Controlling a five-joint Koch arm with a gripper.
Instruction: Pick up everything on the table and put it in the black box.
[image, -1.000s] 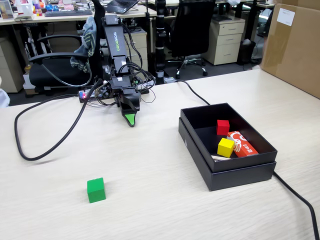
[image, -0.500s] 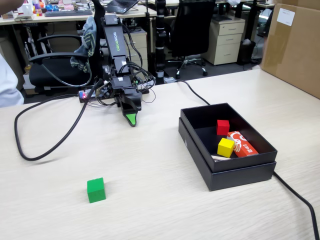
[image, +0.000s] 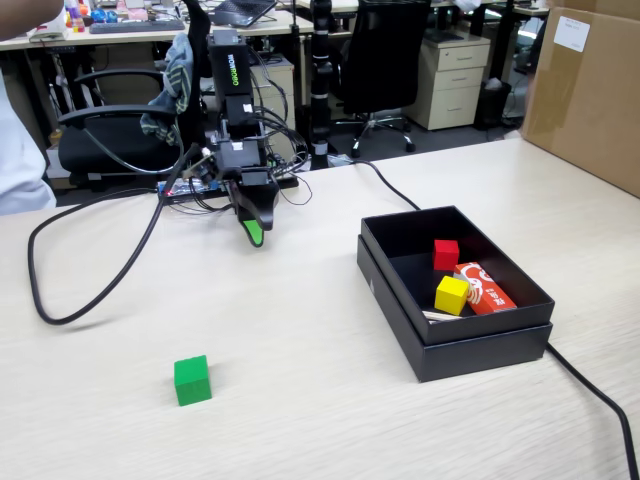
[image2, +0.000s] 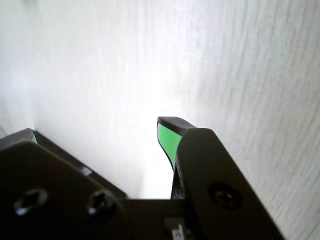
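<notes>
My claw (image: 256, 236) hangs empty, jaws apart I think, because the green block (image: 192, 380) waits far from the box (image: 480, 352).

Even, soft room light lit the fixed view; the wrist view was glare-washed, with blurred gripper (image2: 97, 132) fingers near.

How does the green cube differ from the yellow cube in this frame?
The green cube sits alone on the bare table; the yellow cube is already inside the black box. The green cube touches nothing, while the yellow cube lies against an orange packet, near a red cube. Both are plain blocks of similar size, and neither is held.
</notes>
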